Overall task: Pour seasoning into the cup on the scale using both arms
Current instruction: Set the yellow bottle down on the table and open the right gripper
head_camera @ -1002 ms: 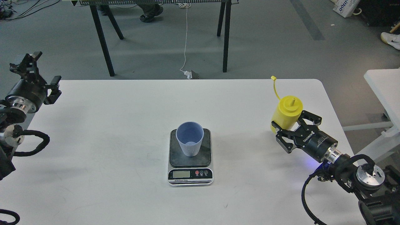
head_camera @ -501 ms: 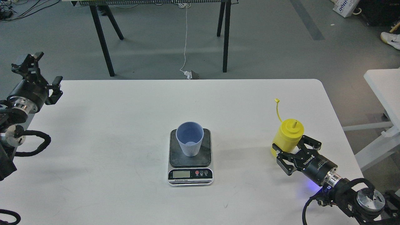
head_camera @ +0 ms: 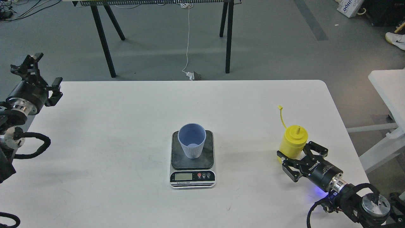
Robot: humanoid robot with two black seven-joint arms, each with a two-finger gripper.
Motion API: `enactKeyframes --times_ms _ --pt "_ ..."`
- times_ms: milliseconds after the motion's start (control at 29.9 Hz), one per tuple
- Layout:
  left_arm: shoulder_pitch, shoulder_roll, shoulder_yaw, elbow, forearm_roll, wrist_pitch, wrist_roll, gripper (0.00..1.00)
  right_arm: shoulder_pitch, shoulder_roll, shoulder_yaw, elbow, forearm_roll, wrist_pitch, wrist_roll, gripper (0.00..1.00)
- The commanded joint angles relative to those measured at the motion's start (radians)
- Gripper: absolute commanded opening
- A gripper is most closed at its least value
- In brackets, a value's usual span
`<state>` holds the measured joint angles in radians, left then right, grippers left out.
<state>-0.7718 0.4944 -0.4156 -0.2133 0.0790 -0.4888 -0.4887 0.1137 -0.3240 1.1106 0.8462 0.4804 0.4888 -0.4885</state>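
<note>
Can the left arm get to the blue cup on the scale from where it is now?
Probably yes, though reach is a guess. The left tool hangs open past the table's far left edge, far from the cup. Only bare white table lies between them. The cup stands upright on the scale, nothing beside it.

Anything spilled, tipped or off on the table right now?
Nothing stands out. The cup stands upright on the scale, the seasoning bottle stands upright at the right hand with its cap off the nozzle, and no spill shows.
</note>
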Motion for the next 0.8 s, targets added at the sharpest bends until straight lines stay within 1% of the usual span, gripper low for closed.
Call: enactKeyframes --times_ms 0,200,301,468,635,768 --pt "-0.001 0.001 0.000 0.000 0.001 0.000 0.000 0.99 -0.005 0.000 0.002 0.013 0.007 0.000 0.000 0.81" --pt "-0.001 -0.002 0.000 0.000 0.001 0.000 0.000 0.99 -0.038 -0.030 0.008 0.076 0.012 0.000 0.000 0.82" --pt "-0.001 -0.003 0.000 0.000 0.002 0.000 0.000 0.99 -0.066 -0.082 0.009 0.120 0.014 0.000 0.000 0.83" --pt "-0.001 -0.005 0.000 0.000 0.007 0.000 0.000 0.99 -0.137 -0.148 0.031 0.184 0.017 0.000 0.000 0.91" --pt "0.002 -0.005 0.000 0.000 0.008 0.000 0.000 0.99 -0.198 -0.236 0.086 0.232 0.017 0.000 0.000 0.92" --pt "0.028 -0.007 0.000 -0.007 0.024 0.000 0.000 0.99 -0.175 -0.277 0.182 0.220 0.009 0.000 0.000 0.94"
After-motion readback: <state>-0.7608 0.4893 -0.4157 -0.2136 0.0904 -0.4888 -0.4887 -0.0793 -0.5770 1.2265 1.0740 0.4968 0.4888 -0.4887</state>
